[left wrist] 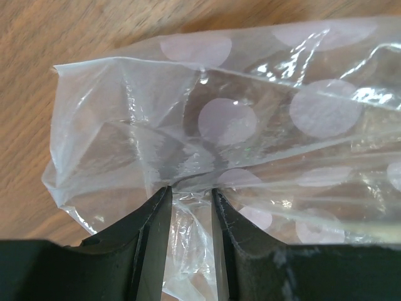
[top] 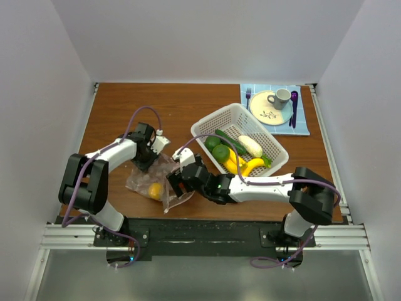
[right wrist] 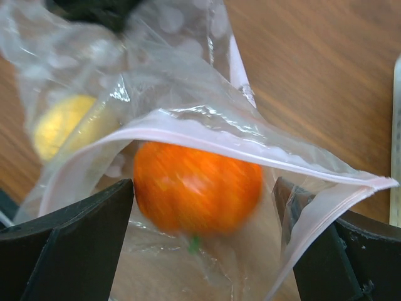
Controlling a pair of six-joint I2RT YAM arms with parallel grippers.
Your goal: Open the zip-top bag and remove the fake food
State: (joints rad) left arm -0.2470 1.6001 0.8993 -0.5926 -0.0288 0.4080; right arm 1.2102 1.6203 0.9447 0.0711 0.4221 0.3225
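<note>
The clear zip-top bag (top: 150, 179) lies on the table near the front left. My left gripper (top: 148, 155) is partly open at the bag's far end; the left wrist view shows its fingertips (left wrist: 161, 199) apart over the dotted plastic (left wrist: 225, 119). My right gripper (top: 177, 184) is open at the bag's mouth. In the right wrist view its fingers (right wrist: 81, 244) stand either side of a blurred orange fruit (right wrist: 188, 182) under the pinkish zip strip (right wrist: 250, 145). A yellow fruit (right wrist: 62, 122) lies deeper in the bag, and it also shows from above (top: 155, 190).
A white perforated basket (top: 260, 121) right of the bag holds limes, bananas, a cucumber and a white piece. A cream plate with a grey mug (top: 279, 97) sits on a blue mat at the back right. Grey walls enclose the table.
</note>
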